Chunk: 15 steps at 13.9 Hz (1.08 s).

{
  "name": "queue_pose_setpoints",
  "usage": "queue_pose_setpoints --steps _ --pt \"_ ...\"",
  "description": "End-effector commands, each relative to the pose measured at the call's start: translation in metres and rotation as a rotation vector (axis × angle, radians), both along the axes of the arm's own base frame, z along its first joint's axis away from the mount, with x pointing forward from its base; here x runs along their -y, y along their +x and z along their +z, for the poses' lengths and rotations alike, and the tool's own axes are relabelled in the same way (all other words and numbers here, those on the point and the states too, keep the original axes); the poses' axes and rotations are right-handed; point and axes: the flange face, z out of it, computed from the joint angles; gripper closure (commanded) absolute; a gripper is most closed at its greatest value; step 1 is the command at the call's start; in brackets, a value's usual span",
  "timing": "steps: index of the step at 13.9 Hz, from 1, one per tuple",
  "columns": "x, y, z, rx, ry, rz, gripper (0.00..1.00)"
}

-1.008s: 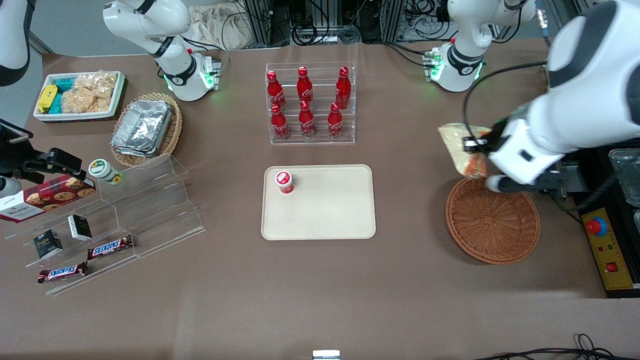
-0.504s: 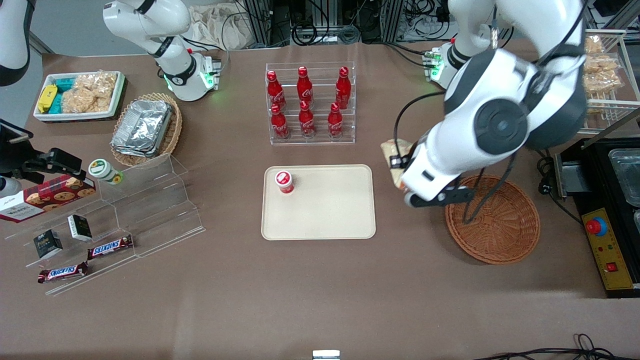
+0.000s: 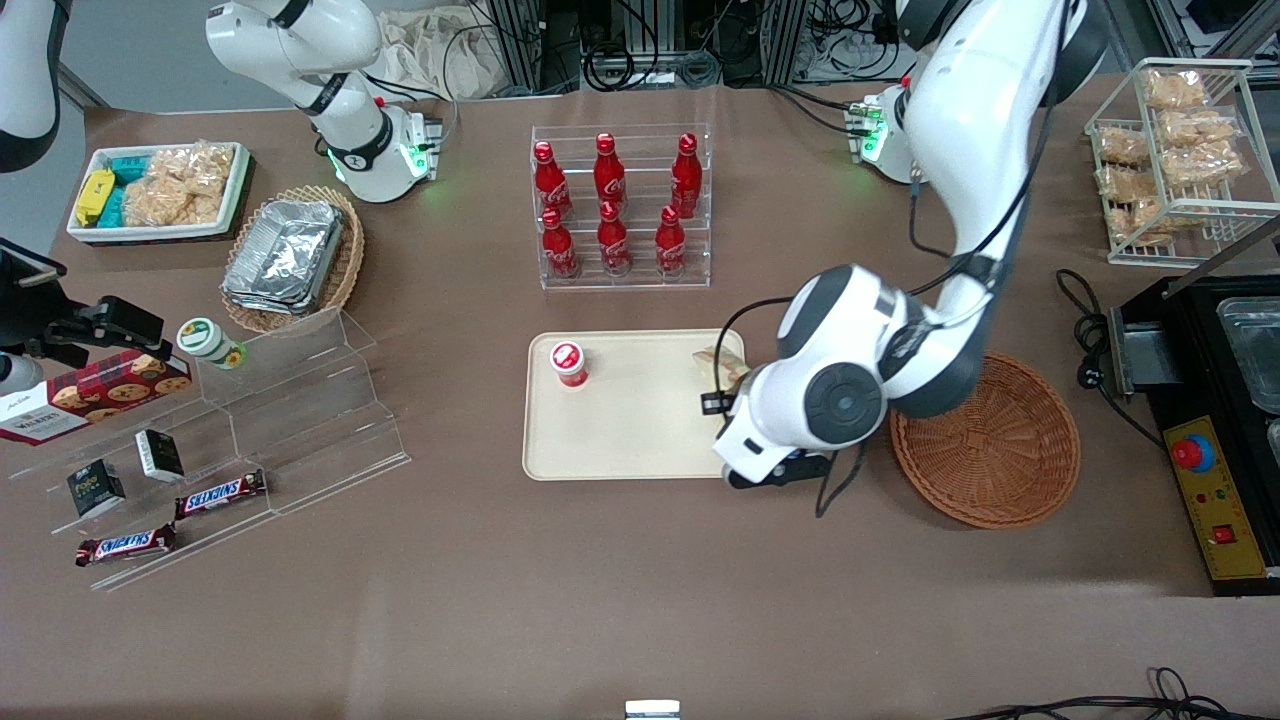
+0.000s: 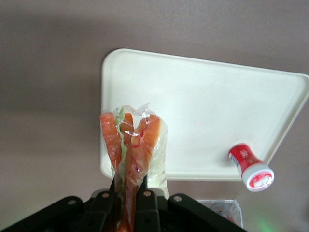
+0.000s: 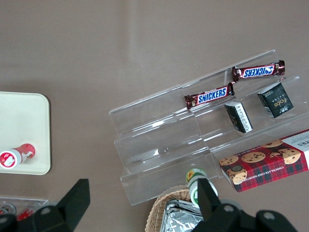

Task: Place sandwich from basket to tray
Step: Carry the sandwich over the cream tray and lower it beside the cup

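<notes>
The claw (image 4: pixel 129 193) hangs over the edge of the tray (image 3: pixel 640 440) on the side toward the basket (image 3: pixel 985 440), its fingers (image 4: pixel 145 205) clamped on the sandwich (image 4: pixel 133 150). The wrapped wedge points down at the tray's bare surface, orange filling edge showing; it seems to be above the tray and not touching it, though that is hard to judge. A small red cup (image 3: pixel 568 363) stands on the tray near the corner toward the parked arm. The basket sits on the worktop (image 3: pixel 600 600) just beside the tray.
</notes>
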Motion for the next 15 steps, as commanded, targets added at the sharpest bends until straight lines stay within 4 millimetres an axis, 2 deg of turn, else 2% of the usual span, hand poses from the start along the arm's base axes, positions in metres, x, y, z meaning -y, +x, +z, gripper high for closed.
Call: queue_pose_setpoints --steps 1,4,6,8,9,10,11,12,15 --pt "0.028 -0.009 -0.032 -0.009 0.018 0.026 0.88" --pt "0.022 -0.016 -0.075 -0.009 0.05 0.005 0.86" --pt "0.015 -0.017 -0.094 0.058 0.123 -0.053 0.86" --pt "0.014 -0.02 -0.106 0.08 0.133 -0.066 0.85" --pt "0.014 -0.019 -0.107 0.082 0.132 -0.065 0.8" --pt "0.015 -0.02 -0.107 0.081 0.131 -0.066 0.62" --pt "0.014 -0.018 -0.102 0.085 0.129 -0.063 0.17" --pt "0.013 -0.015 -0.093 0.091 0.123 -0.056 0.0" --pt "0.014 -0.016 -0.049 0.098 0.112 -0.049 0.0"
